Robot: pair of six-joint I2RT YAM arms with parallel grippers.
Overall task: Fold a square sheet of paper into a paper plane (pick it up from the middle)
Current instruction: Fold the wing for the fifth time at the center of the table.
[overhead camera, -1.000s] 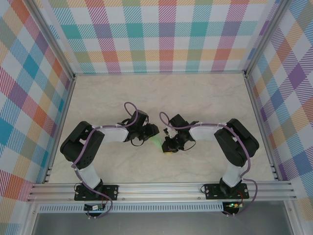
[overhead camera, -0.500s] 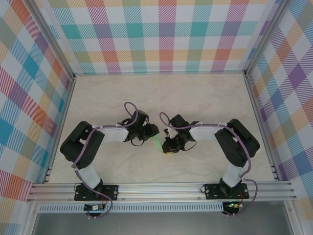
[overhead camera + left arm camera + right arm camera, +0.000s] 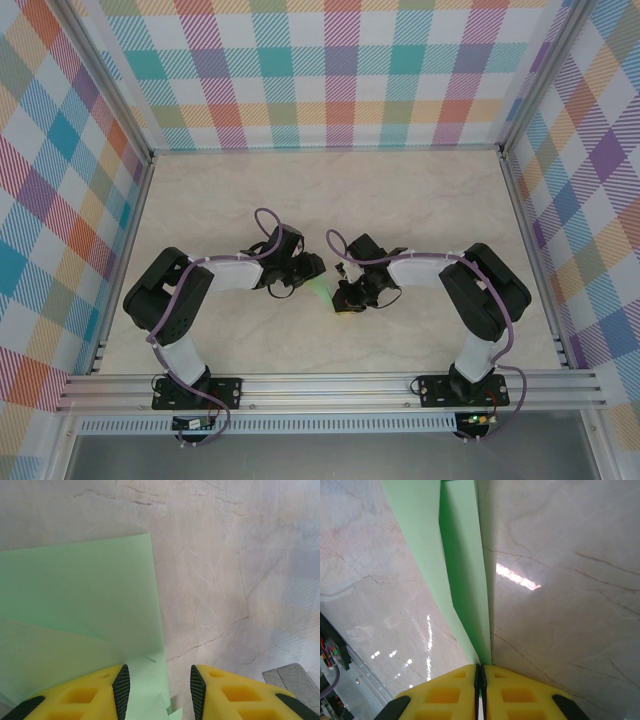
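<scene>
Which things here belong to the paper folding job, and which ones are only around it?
Belong to the job:
- green paper, partly folded
- right gripper, shut on its edge
- left gripper, open over it

Only around:
- table
- checked walls
- metal frame

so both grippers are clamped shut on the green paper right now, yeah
Not quite. The right gripper is shut on the green paper, but the left gripper is open, its jaws standing apart over the sheet. The left wrist view shows it.
</scene>
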